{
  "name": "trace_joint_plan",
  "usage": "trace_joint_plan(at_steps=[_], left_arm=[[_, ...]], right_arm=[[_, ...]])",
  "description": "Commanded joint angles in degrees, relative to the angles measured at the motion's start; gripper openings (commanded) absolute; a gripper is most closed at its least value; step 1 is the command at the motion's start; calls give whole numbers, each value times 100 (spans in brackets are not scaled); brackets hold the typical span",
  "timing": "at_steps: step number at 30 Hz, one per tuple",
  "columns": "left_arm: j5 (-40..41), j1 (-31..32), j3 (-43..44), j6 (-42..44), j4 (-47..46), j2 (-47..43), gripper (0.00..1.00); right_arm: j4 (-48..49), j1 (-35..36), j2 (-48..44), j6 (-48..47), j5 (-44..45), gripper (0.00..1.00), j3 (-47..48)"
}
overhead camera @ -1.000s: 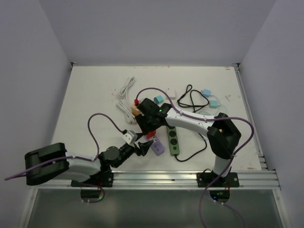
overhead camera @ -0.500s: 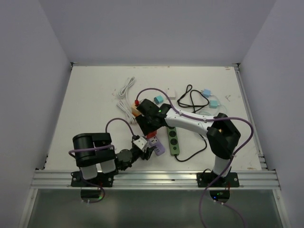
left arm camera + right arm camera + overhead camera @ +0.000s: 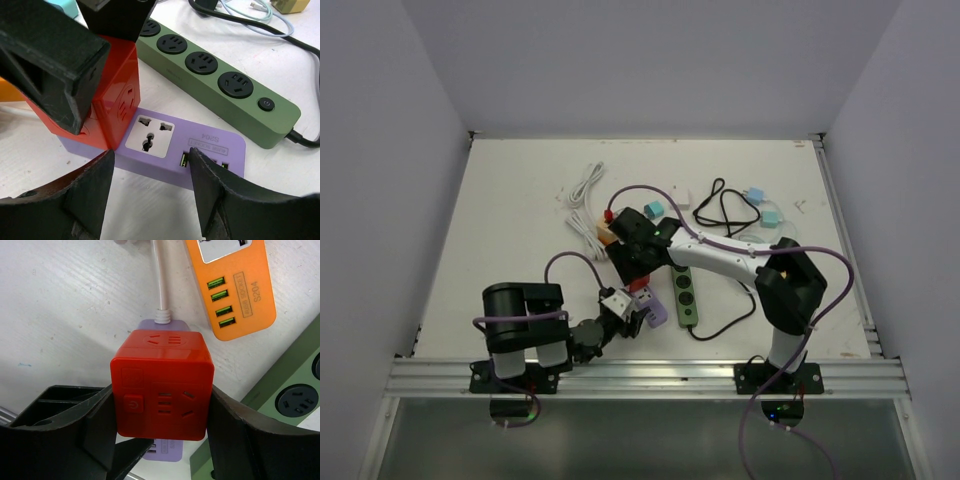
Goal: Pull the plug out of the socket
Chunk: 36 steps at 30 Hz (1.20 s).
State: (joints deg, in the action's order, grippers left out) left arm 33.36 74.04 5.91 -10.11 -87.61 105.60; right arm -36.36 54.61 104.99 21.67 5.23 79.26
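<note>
the plug (image 3: pixel 162 385) is a glossy red cube with a power button, sitting on one end of the purple socket strip (image 3: pixel 200 155) on the table (image 3: pixel 75 300). the right claw (image 3: pixel 162 415) pinches its sides. the left claw (image 3: pixel 150 190) stands spread just before the strip. only the right wrist view shows the strip's white cord (image 3: pixel 161 280), and the left wrist and top views both show its free socket.

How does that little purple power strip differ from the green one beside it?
The purple strip is short, with one white socket and USB ports. The green strip is longer, with a row of black sockets and a button. A red cube sits plugged on the purple strip, while the green strip's visible sockets are empty. Both lie flat, side by side.
</note>
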Motion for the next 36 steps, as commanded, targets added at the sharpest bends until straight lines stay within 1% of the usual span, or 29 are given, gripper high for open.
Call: trace_joint_plan(at_steps=[1,3,6,11,12,14,15,17,18,19,21,23,24,25,28,31,33,35,36], left_arm=[[-163,67,-705,-8,-2083,847,66],[-120,67,-767,-271,-2102,953,66],[-137,67,-837,-413,-2093,1006,65],[-67,67,-960,-378,-2102,910,64],[-58,67,-978,-386,-2093,901,64],[-32,67,-1031,-474,-2093,901,65],[-23,67,-1039,-509,-2102,909,65],[-32,67,-1066,-588,-2102,953,65],[-23,67,-1075,-589,-2102,980,65],[-23,58,-1083,-571,-2076,997,64],[117,58,-1118,-641,-1997,1006,64],[179,58,-1119,-685,-1786,954,64],[197,58,-1092,-720,-1646,910,64],[232,49,-1049,-781,-1279,857,64],[311,58,-926,-993,-628,655,63],[337,58,-855,-1063,-372,567,63],[346,49,-785,-1116,-39,514,63],[355,32,-671,-1186,217,427,63],[364,32,-653,-1204,288,409,63]], right_arm=[[463,24,-242,566,-1515,0,115],[515,-47,-225,628,-1709,0,107],[586,-100,-242,698,-1886,0,63],[455,-135,-286,698,-1728,0,116],[411,-135,-286,681,-1588,0,176],[69,-109,-269,514,-1027,0,308],[-46,-91,-251,461,-511,0,352],[-240,49,-260,312,-16,0,406],[-318,128,-216,277,508,0,432],[-502,233,-172,189,749,0,536],[-661,489,-32,136,1153,0,669],[-767,655,223,118,1216,0,792],[-802,708,293,135,1295,0,836],[-916,787,433,162,1513,0,932],[-839,806,470,232,1350,0,933],[-602,762,286,328,1016,0,776],[-504,666,110,399,542,0,653],[-180,437,-48,557,50,0,486],[-65,358,-205,618,-422,0,389]])
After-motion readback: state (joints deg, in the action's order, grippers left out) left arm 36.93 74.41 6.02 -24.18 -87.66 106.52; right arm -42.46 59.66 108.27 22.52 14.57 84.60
